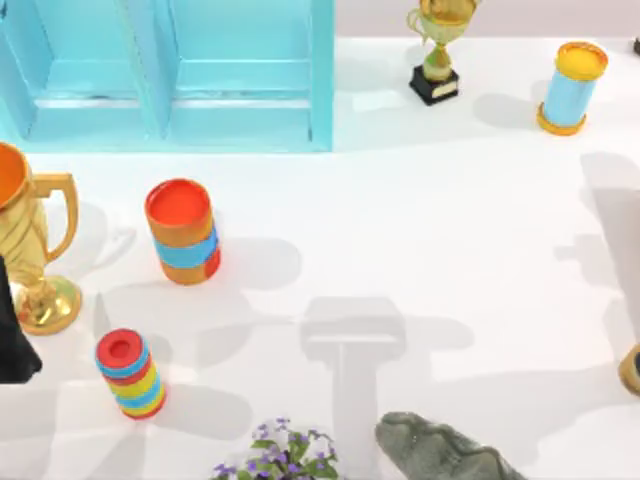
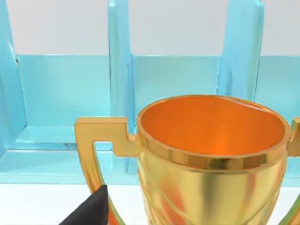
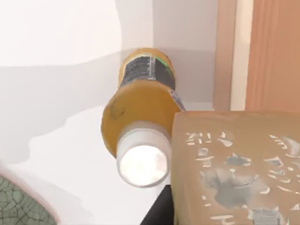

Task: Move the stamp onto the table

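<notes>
The stamp (image 3: 234, 173), a tan-brown wooden block with pale flaked marks on its face, sits very close in the right wrist view. A dark fingertip (image 3: 157, 213) of my right gripper lies against its side, so the gripper looks shut on it, held above the white table (image 1: 450, 200). My left gripper (image 1: 12, 345) is parked at the table's left edge beside a large gold trophy (image 1: 30, 250). One black fingertip (image 2: 89, 212) shows in front of the trophy cup (image 2: 211, 154).
A light-blue shelf unit (image 1: 170, 70) stands at the back left. Two striped cylinders (image 1: 182, 232) (image 1: 130, 373) stand left of centre. A small trophy (image 1: 437, 50) and a blue-yellow cylinder (image 1: 570, 88) are at the back right. Flowers (image 1: 280, 455) and a grey-green object (image 1: 440, 452) sit at the front. A yellow bottle (image 3: 140, 122) lies below the stamp.
</notes>
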Motion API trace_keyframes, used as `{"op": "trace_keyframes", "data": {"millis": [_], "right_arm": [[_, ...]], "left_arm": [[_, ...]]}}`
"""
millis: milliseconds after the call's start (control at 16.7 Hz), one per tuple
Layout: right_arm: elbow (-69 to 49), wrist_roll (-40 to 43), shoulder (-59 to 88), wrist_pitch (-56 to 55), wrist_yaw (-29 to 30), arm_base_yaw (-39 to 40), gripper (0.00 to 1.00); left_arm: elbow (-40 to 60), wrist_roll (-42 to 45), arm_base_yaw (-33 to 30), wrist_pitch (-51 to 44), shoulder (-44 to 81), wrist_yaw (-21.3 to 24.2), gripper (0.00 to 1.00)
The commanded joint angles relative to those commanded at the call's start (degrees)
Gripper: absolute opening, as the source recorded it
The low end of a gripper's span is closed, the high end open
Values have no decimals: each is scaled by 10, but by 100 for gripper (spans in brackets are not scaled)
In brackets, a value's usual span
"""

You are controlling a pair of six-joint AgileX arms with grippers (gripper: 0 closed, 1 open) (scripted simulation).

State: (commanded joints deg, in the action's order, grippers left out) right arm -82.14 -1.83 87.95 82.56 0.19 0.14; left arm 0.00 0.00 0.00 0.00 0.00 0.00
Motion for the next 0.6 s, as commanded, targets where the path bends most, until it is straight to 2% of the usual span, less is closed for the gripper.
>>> {"op": "trace_keyframes", "data": {"millis": [360, 600], "right_arm": [[-120, -110, -4, -1, 19, 45, 0], [-228, -199, 65, -14, 29, 102, 0]], "left_arm": [[0, 0, 0, 0, 0, 0, 100], [0, 0, 0, 0, 0, 0, 100]]}}
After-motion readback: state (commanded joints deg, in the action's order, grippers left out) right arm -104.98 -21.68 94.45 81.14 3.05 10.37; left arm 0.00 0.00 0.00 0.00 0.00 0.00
